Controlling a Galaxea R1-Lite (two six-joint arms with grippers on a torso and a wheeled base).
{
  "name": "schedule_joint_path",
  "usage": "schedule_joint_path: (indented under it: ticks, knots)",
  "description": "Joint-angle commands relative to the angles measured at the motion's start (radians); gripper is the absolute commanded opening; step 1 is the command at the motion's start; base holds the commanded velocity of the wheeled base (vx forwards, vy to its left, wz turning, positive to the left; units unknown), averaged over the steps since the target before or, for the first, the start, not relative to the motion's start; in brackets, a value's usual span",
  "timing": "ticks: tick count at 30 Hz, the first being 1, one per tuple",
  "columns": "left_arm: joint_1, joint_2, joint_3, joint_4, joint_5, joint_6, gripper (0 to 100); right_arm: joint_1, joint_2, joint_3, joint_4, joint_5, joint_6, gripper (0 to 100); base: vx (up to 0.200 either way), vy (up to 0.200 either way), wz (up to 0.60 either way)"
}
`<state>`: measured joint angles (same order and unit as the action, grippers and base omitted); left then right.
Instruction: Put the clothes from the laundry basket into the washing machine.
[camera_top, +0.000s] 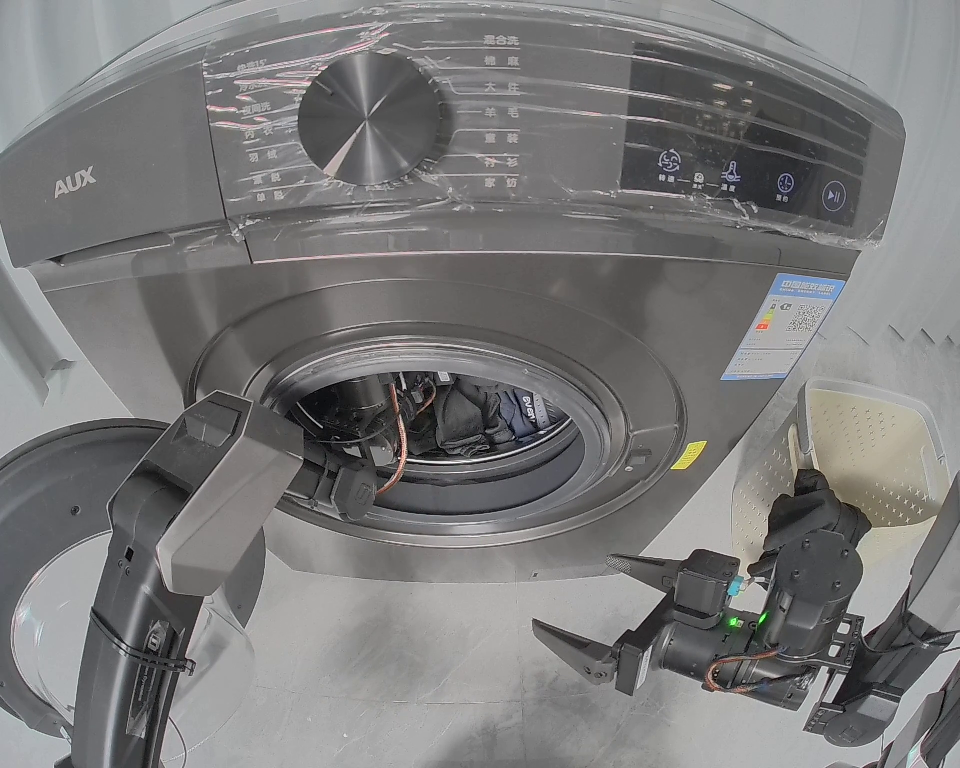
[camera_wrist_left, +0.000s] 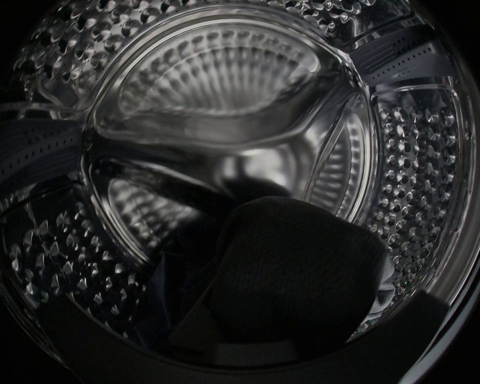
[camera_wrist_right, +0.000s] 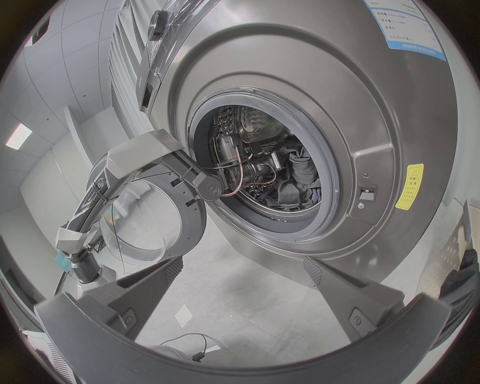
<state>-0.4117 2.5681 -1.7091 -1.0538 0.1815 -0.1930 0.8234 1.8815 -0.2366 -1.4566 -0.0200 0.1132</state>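
Note:
The grey washing machine (camera_top: 620, 330) stands with its round door (camera_top: 60, 540) swung open to the left. Dark clothes (camera_top: 480, 415) lie low in the drum (camera_wrist_left: 420, 165). My left arm passes through the opening, and its gripper (camera_wrist_right: 267, 165) sits inside the drum just above the pile. A dark garment (camera_wrist_left: 290, 265) bulges right in front of the left wrist camera. My right gripper (camera_top: 590, 610) hangs open and holds nothing, low in front of the machine, left of the cream laundry basket (camera_top: 890, 450).
The basket stands on the floor at the machine's right front corner, with a dark lump (camera_top: 810, 495) at its near rim. Pale floor (camera_top: 420, 660) lies bare between the open door and my right gripper. A cable (camera_wrist_right: 192, 345) lies on the floor.

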Motion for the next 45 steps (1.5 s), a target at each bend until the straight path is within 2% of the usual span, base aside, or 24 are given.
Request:
schedule_joint_path:
  ticks: [1,2,3,4,6,8,10,13,16,19,23,24,27,36,42,45]
  knots:
    - [0.001,0.024,0.020,0.008,0.004,-0.014,100,0.000,0.007,0.000,-0.001,0.000,0.000,100,0.000,0.000,0.00]
    - [-0.006,0.017,0.043,0.017,0.004,-0.026,100,0.000,0.007,0.000,-0.001,0.000,0.000,100,0.000,0.000,0.00]
    - [-0.006,0.017,0.043,0.017,0.004,-0.026,100,0.000,0.007,0.000,-0.001,0.000,0.000,100,0.000,0.000,0.00]
    - [-0.027,-0.017,0.103,0.046,-0.005,-0.059,100,0.000,0.007,0.000,-0.001,0.000,0.000,100,0.000,0.000,0.00]
    - [-0.042,-0.060,0.169,0.080,-0.027,-0.097,100,0.000,0.007,0.000,-0.001,0.000,0.000,100,0.000,0.000,0.00]
    - [-0.058,-0.083,0.206,0.095,-0.057,-0.114,100,0.000,0.007,0.000,-0.001,0.000,0.000,100,0.000,0.000,0.00]
    - [-0.062,-0.088,0.215,0.094,-0.060,-0.114,100,0.000,0.007,0.000,-0.001,0.000,0.000,100,0.000,0.000,0.00]
    - [-0.067,-0.092,0.233,0.095,-0.060,-0.108,100,0.000,0.007,0.000,-0.001,0.000,0.000,100,0.000,0.000,0.00]
    - [-0.073,-0.138,0.315,0.101,-0.076,-0.083,100,0.000,0.007,0.002,-0.001,0.000,0.000,100,0.000,0.000,0.00]
    - [-0.090,-0.184,0.411,0.106,-0.128,-0.051,100,0.000,0.007,0.002,-0.001,0.000,0.000,100,0.000,0.000,0.00]
    - [-0.095,-0.226,0.487,0.118,-0.158,-0.025,100,0.000,0.007,0.000,-0.001,0.000,0.000,100,0.000,0.000,0.00]
    - [-0.101,-0.246,0.525,0.130,-0.180,-0.008,100,0.000,0.007,0.000,-0.001,0.000,0.000,100,0.000,0.000,0.00]
    - [-0.101,-0.273,0.565,0.133,-0.217,0.012,100,0.000,0.005,0.000,-0.001,0.000,0.000,100,0.000,0.000,0.00]
    - [-0.111,-0.353,0.611,0.123,-0.316,0.014,100,0.000,0.005,0.000,-0.001,0.000,0.000,100,0.000,0.000,0.00]
    - [-0.102,-0.322,0.539,0.110,-0.297,0.010,100,0.000,0.007,0.000,-0.001,0.000,0.000,100,0.000,0.000,0.00]
    - [-0.099,-0.258,0.491,0.109,-0.269,0.015,100,0.000,0.007,-0.001,-0.001,0.000,0.000,100,0.000,0.000,0.00]
